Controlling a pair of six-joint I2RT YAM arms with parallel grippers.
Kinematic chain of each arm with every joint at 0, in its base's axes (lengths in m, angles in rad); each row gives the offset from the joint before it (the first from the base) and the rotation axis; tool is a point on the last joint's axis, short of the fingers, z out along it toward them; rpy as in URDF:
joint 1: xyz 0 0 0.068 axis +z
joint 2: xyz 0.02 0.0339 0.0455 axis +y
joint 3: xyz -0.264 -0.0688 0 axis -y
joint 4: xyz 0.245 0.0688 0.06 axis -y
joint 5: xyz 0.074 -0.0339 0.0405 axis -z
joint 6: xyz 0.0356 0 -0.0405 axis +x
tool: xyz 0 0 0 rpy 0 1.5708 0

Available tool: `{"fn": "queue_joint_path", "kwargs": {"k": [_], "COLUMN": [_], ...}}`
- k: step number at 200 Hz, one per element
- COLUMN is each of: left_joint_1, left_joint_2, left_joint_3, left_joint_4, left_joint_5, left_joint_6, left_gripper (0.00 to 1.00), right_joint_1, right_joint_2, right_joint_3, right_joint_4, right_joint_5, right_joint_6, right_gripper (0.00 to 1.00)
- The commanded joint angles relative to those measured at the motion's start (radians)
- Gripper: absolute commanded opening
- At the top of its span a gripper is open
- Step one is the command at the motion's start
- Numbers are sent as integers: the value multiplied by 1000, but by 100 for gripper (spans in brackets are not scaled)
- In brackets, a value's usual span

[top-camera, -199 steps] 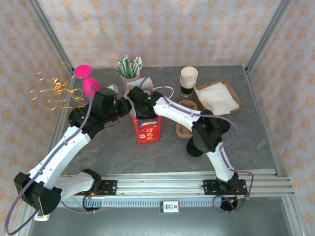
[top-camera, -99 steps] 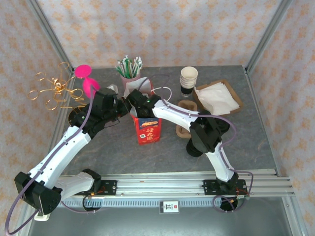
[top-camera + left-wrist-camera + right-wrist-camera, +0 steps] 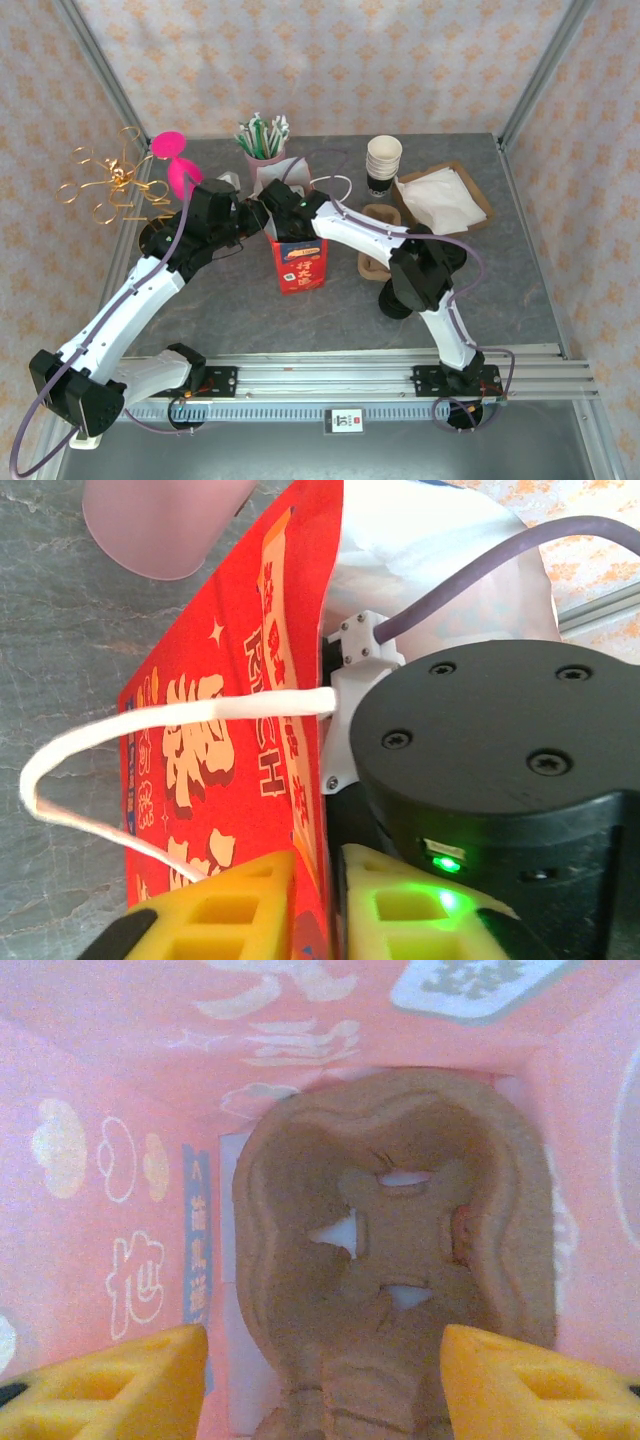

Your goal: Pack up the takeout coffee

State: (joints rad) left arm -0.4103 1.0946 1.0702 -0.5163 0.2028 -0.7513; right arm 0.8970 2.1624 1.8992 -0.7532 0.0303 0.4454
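Note:
A red paper bag (image 3: 298,262) stands upright at mid-table, its white cord handle (image 3: 150,715) looping out to the right. My left gripper (image 3: 320,905) is shut on the bag's top edge, one yellow finger (image 3: 225,910) outside the red wall and one inside. My right gripper (image 3: 325,1385) reaches down into the bag's mouth (image 3: 290,205) and is open. Between and below its yellow fingertips (image 3: 130,1380) a brown pulp cup carrier (image 3: 390,1260) lies on the bag's floor, touching neither finger.
Behind the bag stands a pink cup of straws (image 3: 264,150). A stack of paper cups (image 3: 384,160), a tray of napkins (image 3: 440,198) and another brown carrier (image 3: 376,242) sit to the right. A pink object (image 3: 175,165) and gold wire stand (image 3: 108,185) are at the back left.
The right wrist has shifted slightly over the bag's mouth. The left gripper has kept its hold on the bag's edge and the bag has barely moved.

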Motion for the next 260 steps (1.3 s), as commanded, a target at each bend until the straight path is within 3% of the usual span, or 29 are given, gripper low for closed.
{"fn": "queue_joint_path", "kwargs": {"k": [1,71,157,260], "left_joint_1": [8,10,11,13], "left_joint_2": [8,2,7,-22], "left_joint_3": [-4,11,31,73], "left_joint_4": [-16,-21,-22,-37], "left_joint_5": [-6,-12,-9,0], "left_joint_6": [13,10,10,6], "left_gripper": [22,23,28,41], "right_joint_1": [17,21,23,27], "right_joint_2": [-76,-115,-174,-229], "right_joint_3": [55,127,222,311], "right_joint_4": [-43,-114,-184,-231], "right_joint_5": [42,36,31,-25], "right_joint_6": [1,13,14,21], "right_gripper": [66,69,56,42]}}
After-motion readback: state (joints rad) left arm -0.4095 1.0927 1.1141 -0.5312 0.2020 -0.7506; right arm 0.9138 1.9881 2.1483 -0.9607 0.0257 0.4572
